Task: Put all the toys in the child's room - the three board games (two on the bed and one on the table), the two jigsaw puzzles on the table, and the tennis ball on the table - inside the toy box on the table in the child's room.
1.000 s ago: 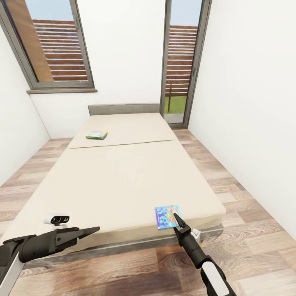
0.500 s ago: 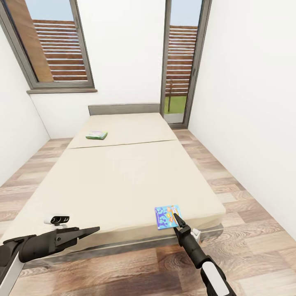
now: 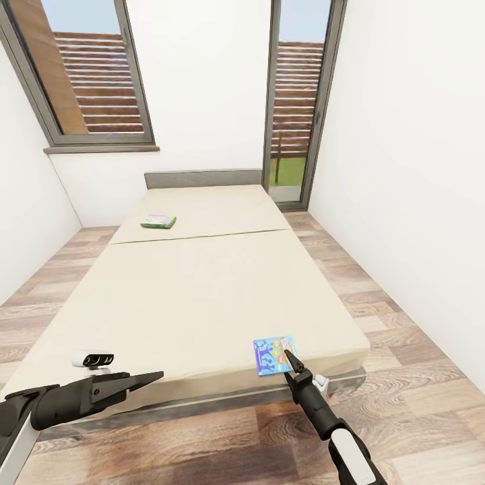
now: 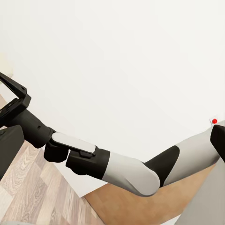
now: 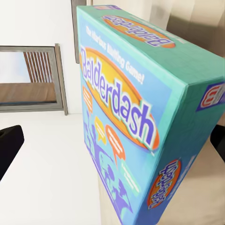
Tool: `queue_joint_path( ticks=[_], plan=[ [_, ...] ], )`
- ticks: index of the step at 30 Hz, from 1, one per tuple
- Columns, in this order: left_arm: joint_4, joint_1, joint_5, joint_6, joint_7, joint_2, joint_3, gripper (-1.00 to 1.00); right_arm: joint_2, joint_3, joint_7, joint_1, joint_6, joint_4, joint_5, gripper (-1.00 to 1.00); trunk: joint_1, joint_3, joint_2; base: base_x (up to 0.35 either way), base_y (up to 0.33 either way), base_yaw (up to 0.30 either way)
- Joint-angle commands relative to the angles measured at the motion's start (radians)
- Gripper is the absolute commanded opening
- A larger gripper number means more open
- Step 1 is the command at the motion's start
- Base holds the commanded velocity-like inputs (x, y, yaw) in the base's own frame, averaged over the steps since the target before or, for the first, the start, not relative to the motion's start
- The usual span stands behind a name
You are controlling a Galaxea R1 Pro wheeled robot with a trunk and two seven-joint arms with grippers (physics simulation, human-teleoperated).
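A blue-purple "Balderdash" board game (image 3: 273, 355) lies flat on the bed (image 3: 195, 289) near its front right corner. My right gripper (image 3: 290, 355) reaches over the box's near edge. In the right wrist view the box (image 5: 131, 122) sits between the dark fingers (image 5: 9, 145), with a gap on one side, so the gripper is open. A green-edged board game (image 3: 158, 221) lies far up the bed near the headboard. My left gripper (image 3: 151, 377) hovers open beyond the bed's front left corner, holding nothing. The table, toy box, jigsaw puzzles and tennis ball are out of view.
Wood-plank floor (image 3: 404, 350) runs along both sides of the bed and in front of it. White walls close in on the left and right. Behind the headboard (image 3: 202, 178) are a window (image 3: 87, 74) and a tall glass door (image 3: 296, 101). The left wrist view looks across at my right arm (image 4: 122, 168).
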Motion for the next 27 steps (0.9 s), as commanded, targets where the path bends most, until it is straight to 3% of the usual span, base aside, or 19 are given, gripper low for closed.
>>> queue_joint_path(
  ticks=[1,27],
  plan=[
    [0.0,0.0,0.0,0.011,-0.004,0.0,0.0,1.0,0.001,-0.004,0.002,-0.001,0.009,0.0,-0.008,1.0,0.0,-0.001,0.0,0.0,0.0,0.0],
    [0.0,0.0,0.0,0.011,-0.004,0.0,-0.001,1.0,0.001,-0.004,0.002,-0.001,0.009,0.001,-0.008,1.0,0.0,-0.001,0.0,0.0,0.0,0.0]
  ],
)
